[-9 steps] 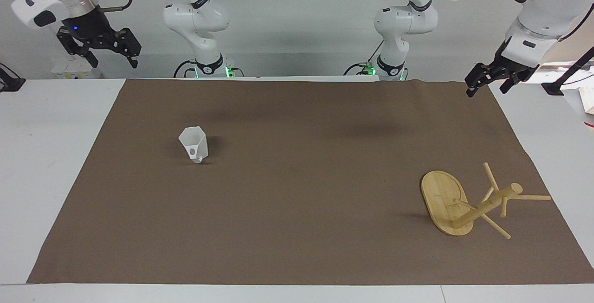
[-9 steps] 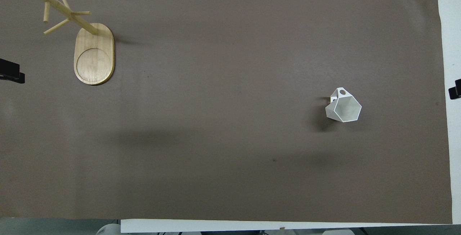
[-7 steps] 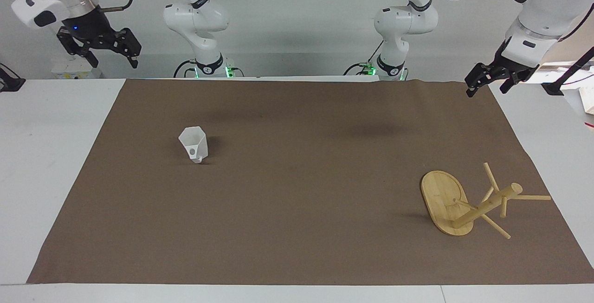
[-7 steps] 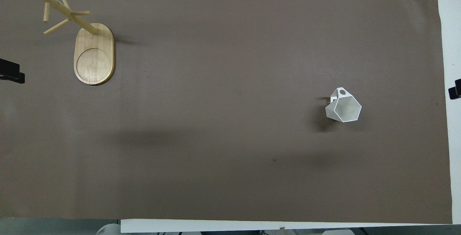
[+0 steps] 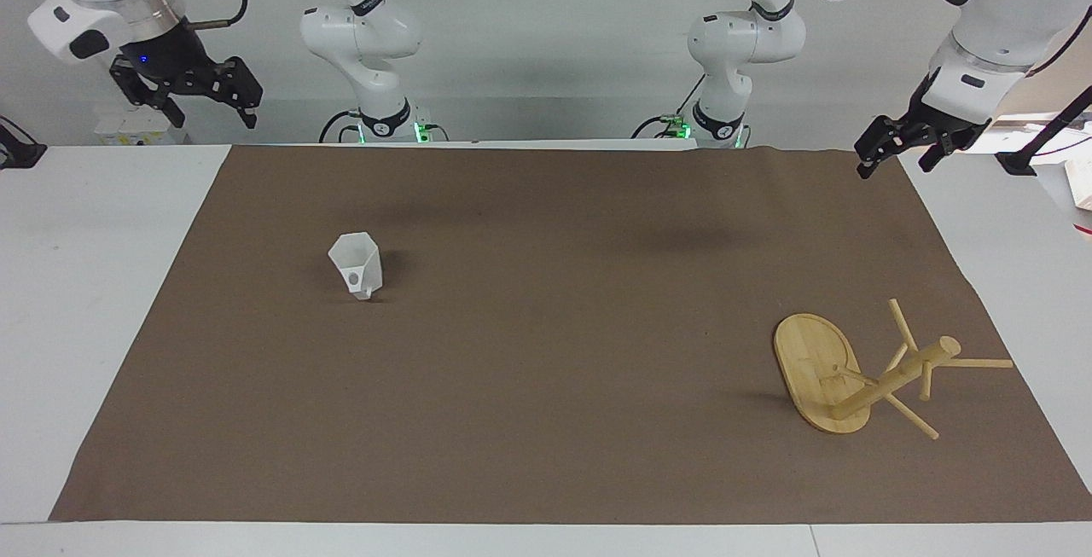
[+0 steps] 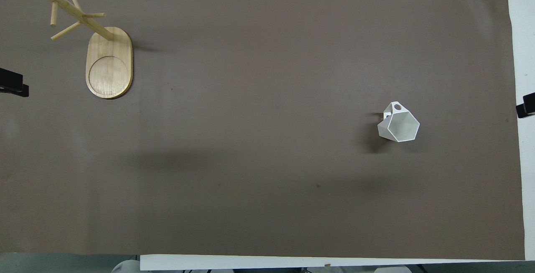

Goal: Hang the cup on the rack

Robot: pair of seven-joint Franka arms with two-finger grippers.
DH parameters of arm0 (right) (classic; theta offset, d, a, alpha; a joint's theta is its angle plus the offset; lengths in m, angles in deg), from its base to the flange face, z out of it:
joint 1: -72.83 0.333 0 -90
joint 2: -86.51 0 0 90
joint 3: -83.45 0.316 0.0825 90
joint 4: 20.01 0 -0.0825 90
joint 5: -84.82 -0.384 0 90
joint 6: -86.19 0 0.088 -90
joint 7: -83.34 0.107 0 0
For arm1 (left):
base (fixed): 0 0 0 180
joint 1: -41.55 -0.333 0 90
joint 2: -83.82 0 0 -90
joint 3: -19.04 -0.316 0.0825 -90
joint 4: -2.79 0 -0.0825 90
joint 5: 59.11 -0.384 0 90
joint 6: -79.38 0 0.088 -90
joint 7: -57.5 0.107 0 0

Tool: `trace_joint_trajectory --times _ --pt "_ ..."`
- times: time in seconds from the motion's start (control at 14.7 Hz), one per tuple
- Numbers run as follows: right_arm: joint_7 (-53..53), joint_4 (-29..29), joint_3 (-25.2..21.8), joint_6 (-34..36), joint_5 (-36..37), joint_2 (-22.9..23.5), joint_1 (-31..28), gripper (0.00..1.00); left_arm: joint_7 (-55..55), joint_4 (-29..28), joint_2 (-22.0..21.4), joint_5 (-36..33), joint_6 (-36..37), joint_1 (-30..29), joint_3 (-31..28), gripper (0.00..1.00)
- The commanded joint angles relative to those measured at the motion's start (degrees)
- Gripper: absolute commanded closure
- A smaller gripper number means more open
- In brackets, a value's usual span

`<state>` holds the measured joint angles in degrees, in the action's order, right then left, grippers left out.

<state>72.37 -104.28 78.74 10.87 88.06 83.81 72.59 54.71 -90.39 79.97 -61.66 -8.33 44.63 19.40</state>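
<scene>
The white faceted cup [image 5: 357, 264] stands upright on the brown mat toward the right arm's end of the table, its handle on the side farther from the robots; it also shows in the overhead view [image 6: 398, 124]. The bamboo rack [image 5: 820, 374] stands on its oval base toward the left arm's end, farther from the robots than the cup, with bare pegs; it also shows in the overhead view [image 6: 109, 63]. My right gripper [image 5: 212, 113] hangs open and empty high over the table edge beside the mat. My left gripper [image 5: 897, 163] hangs open and empty over the mat's edge at its own end.
The brown mat [image 5: 546, 386] covers most of the white table [image 5: 94, 284]. In the overhead view only the tips of the left gripper [image 6: 12, 85] and the right gripper [image 6: 526, 108] show at the frame's edges.
My right gripper has shifted a little toward the mat. The left gripper, the cup and the rack have not moved.
</scene>
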Motion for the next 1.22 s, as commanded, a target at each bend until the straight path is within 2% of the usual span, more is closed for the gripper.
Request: trace_joint_trajectory --times 0.0,0.2,0.27,0.34,0.54,0.68,0.88,1.02,1.16 --pt "-14.0 -4.1 0.4 -5.3 -1.7 -2.0 -0.8 0.00 -0.1 -0.3 -0.4 -1.0 0.1 -0.2 0.3 0.00" --pt "-29.2 -12.0 -0.2 -11.9 -7.2 -5.2 -4.1 0.00 -0.1 -0.3 -0.3 -1.0 0.1 -0.2 0.3 0.00" --pt "-33.6 -14.1 -0.3 -12.7 -10.2 -5.4 -5.7 0.00 -0.1 -0.3 -0.3 -1.0 0.1 -0.2 0.3 0.00" --pt "-42.3 -15.6 -0.3 -14.1 -14.7 -4.7 -8.7 0.00 -0.1 -0.3 -0.4 -1.0 0.1 -0.2 0.3 0.00" --pt "-66.9 -20.6 -0.4 -18.9 -27.4 -1.3 -15.5 0.00 -0.1 -0.3 -0.3 -1.0 0.1 -0.2 0.3 0.00" --pt "-80.5 -23.7 -0.3 -18.7 -37.7 2.8 -20.4 0.00 -0.1 -0.3 -0.3 -1.0 0.1 -0.2 0.3 0.00" --pt "-102.5 -29.2 -0.4 -16.0 -48.8 8.1 -24.2 0.00 -0.1 -0.3 -0.3 -1.0 0.1 -0.2 0.3 0.00" --pt "-112.0 -32.9 -0.4 -15.5 -52.8 10.2 -25.1 0.00 -0.1 -0.3 -0.4 -1.0 0.1 -0.2 0.3 0.00" --pt "-123.7 -34.4 -0.4 -13.4 -56.5 15.6 -25.3 0.00 -0.1 -0.3 -0.3 -1.0 0.1 -0.2 0.3 0.00"
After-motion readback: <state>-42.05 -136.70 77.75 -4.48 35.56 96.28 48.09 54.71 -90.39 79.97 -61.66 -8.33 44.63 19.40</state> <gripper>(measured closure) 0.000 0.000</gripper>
